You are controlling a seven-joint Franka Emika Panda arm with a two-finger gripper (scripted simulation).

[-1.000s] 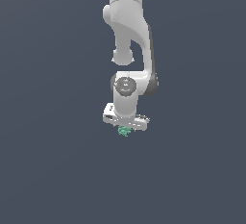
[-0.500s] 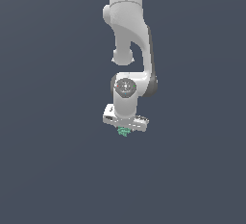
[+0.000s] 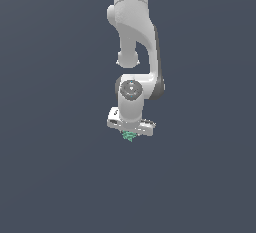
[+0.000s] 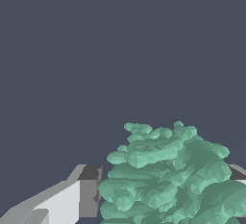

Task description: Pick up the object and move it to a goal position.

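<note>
The object (image 3: 129,136) is a small teal-green knobbly cluster that pokes out just under the white hand of my arm in the exterior view. My gripper (image 3: 130,135) is shut on the object, which hides most of the fingers there. In the wrist view the object (image 4: 170,180) fills the space between the two fingers (image 4: 86,192), one on each side of it and both pressed against it. Only a little of the far finger shows behind the lump.
A plain dark blue-grey ground (image 3: 55,167) lies all around with no other object in view. The white arm (image 3: 132,37) rises straight up out of the exterior view.
The hand with the object in it has stayed at about the same height in the exterior view. The grip has not changed.
</note>
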